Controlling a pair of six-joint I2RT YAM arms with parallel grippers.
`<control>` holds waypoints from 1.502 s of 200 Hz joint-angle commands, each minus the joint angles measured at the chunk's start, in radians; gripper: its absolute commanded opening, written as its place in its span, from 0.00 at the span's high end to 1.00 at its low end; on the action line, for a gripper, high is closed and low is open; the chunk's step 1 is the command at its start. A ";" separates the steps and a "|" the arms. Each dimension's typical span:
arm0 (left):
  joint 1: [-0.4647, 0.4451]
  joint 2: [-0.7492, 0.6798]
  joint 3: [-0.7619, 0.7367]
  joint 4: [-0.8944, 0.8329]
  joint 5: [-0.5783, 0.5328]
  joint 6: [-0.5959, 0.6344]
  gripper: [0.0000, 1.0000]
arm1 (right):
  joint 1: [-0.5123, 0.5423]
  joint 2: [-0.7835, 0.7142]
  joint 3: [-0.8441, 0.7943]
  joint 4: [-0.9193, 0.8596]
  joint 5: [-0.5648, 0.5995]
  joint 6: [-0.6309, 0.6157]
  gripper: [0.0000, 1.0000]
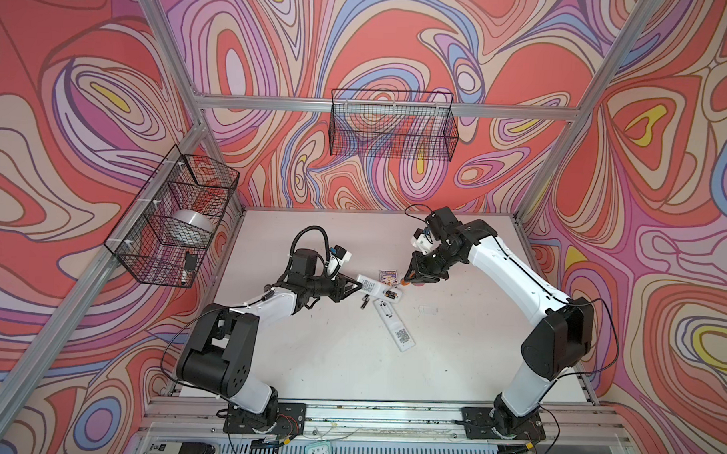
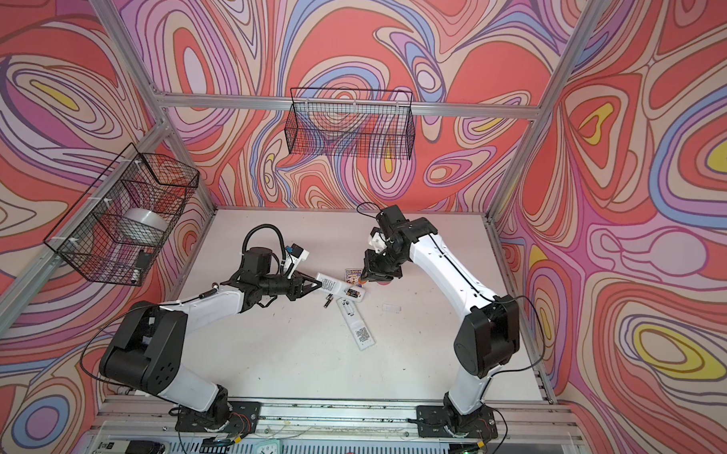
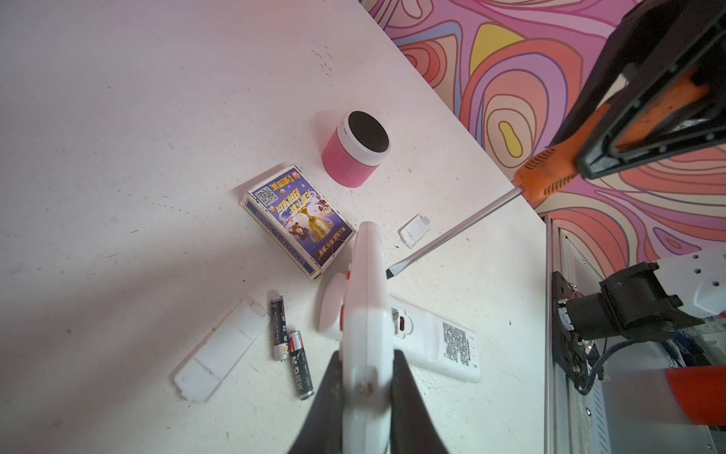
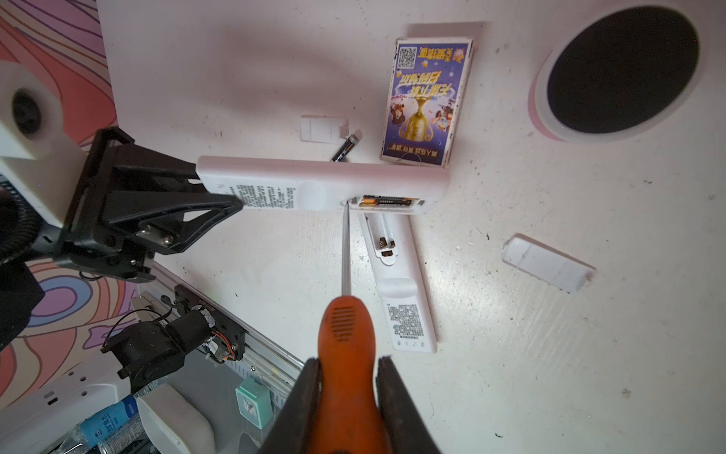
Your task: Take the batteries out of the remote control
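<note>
Your left gripper point(image 3: 365, 357) pinched the remote control point(image 4: 314, 184), your right gripper point(image 4: 348, 361) clamped the orange screwdriver point(image 4: 343, 326), tip just beside its batteries point(image 4: 387, 201), QR-coded card box point(image 4: 426, 98) near it.

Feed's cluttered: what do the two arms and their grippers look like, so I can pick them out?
Both match: white shells on the long links of the left arm and right arm, bulky black joint housings, black base plates. A black corrugated hose loops above the left wrist. The left gripper and right gripper are black, with triangular open-framed fingers and a white camera mount behind.
</note>
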 commanded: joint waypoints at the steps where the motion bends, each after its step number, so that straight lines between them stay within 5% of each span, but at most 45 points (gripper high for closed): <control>1: 0.005 -0.005 0.018 -0.053 0.009 0.034 1.00 | 0.000 0.015 0.014 0.013 0.038 -0.028 0.94; 127: 0.008 0.012 0.064 -0.120 -0.027 0.022 1.00 | 0.001 0.028 -0.109 0.036 0.050 -0.071 0.94; 227: 0.003 -0.051 0.377 -0.655 -0.459 0.141 1.00 | 0.001 -0.078 -0.148 0.032 0.082 -0.060 0.94; 274: -0.098 -0.096 0.506 -0.824 -0.896 0.360 1.00 | 0.002 -0.063 -0.127 0.035 0.055 -0.051 0.94; 300: -0.117 -0.108 0.483 -0.820 -0.994 0.411 1.00 | 0.001 -0.036 -0.094 0.029 0.034 -0.052 0.94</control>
